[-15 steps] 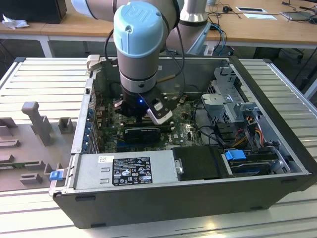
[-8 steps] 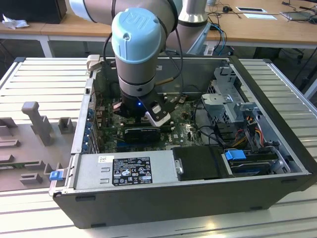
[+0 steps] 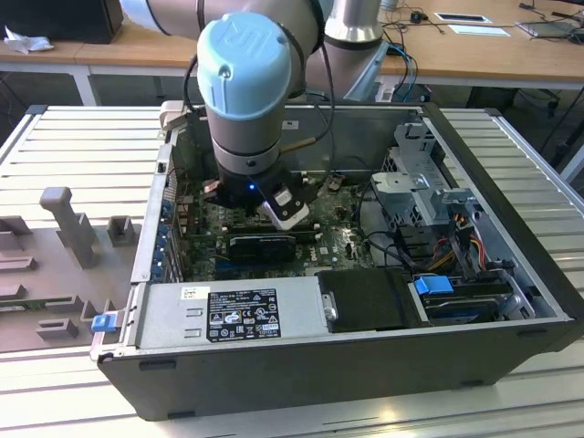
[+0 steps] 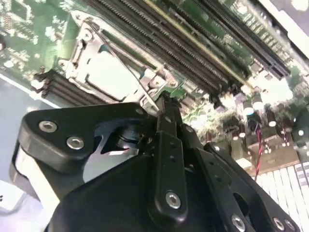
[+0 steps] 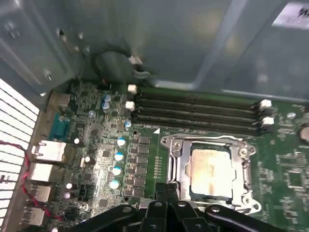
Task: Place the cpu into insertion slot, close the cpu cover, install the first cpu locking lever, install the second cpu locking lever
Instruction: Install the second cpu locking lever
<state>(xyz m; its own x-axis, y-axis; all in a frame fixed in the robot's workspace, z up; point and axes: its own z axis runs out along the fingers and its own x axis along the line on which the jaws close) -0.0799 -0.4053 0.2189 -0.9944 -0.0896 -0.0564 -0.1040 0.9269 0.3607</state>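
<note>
The cpu (image 5: 211, 170), a dull silver-grey square, lies seated in the insertion slot (image 5: 179, 166) on the green motherboard (image 5: 96, 150), just beside the long black memory slots (image 5: 193, 113). The cpu cover (image 5: 210, 141) appears closed over it, framing the chip through its window, though glare makes this uncertain. The gripper (image 5: 166, 189) hovers at the slot's edge with its black fingers (image 4: 166, 116) pressed together, pinching nothing. The motherboard sits inside an open computer case (image 3: 493, 338) resting on a slatted tabletop (image 3: 82, 128).
</note>
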